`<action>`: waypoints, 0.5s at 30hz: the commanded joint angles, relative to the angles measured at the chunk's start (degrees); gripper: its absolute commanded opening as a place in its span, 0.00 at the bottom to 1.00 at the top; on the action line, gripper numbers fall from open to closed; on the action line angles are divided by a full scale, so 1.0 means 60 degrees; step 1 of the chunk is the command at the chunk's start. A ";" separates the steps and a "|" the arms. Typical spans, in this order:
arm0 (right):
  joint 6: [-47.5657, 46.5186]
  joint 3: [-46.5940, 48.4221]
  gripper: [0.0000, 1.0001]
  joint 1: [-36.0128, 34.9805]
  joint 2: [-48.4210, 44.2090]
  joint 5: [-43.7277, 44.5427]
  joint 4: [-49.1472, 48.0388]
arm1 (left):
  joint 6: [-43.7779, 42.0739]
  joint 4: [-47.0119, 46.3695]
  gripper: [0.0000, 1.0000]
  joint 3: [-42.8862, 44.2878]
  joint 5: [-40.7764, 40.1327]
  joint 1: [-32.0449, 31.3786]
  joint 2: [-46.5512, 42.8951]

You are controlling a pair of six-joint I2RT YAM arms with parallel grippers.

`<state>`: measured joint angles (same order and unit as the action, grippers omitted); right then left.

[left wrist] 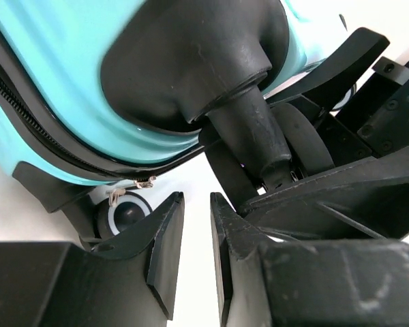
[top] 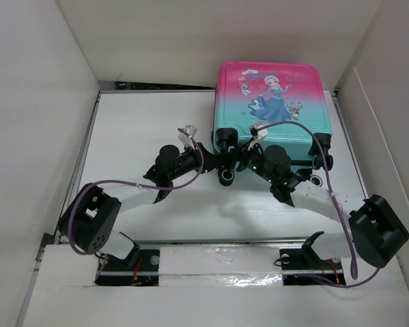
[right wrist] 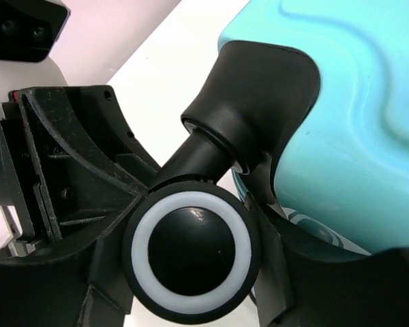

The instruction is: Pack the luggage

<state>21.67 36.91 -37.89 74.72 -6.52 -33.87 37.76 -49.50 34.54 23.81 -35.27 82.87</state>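
The suitcase lies flat at the far right of the tabletop. Its pink end is toward the far edge, its teal end and wheels face the near edge, and the princess picture is up. From here it looks shut: the zip runs closed along the stretch I can see, and nothing to go inside it lies out in the open. I can't tell whether anything is already in it. My guess is that the packing proper has hardly begun, and that the arms are busy getting a hold on the case to shift or open it.

Both arms reach in to the near left corner of the case. The left arm comes from the left, and its jaws stand narrow with a slit of bare tabletop between them, holding nothing, just short of the corner. The right arm crosses in front of the teal end. Its jaws sit around the corner wheel, a black one with a white ring, with one jaw against each side. Smallest of all, a little metal zip tab hangs just under the corner.

Plain white walls box the place in on three sides. The tabletop is white too, with a dark gap along its far edge.
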 commanded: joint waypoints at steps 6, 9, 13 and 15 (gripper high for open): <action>0.0212 0.0133 0.17 -0.0043 -0.0177 0.0750 -0.1240 | -0.0770 0.0001 0.27 0.0117 -0.0288 -0.0128 -0.0408; 0.0182 0.0075 0.11 -0.0043 -0.0236 0.0765 -0.1269 | -0.1063 0.0484 0.27 -0.0132 -0.0934 -0.0128 -0.0613; 0.0182 0.0045 0.09 -0.0043 -0.0339 0.0663 -0.1357 | -0.1399 0.0515 0.20 -0.0454 -0.1988 -0.0435 -0.0497; 0.0182 0.0133 0.09 -0.0043 -0.0368 0.0590 -0.1328 | -0.1736 0.0121 0.19 -0.0586 -0.2356 -0.0756 -0.0278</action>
<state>22.74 36.60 -37.95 74.63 -4.27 -34.59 31.20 -46.09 32.27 14.39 -37.58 81.62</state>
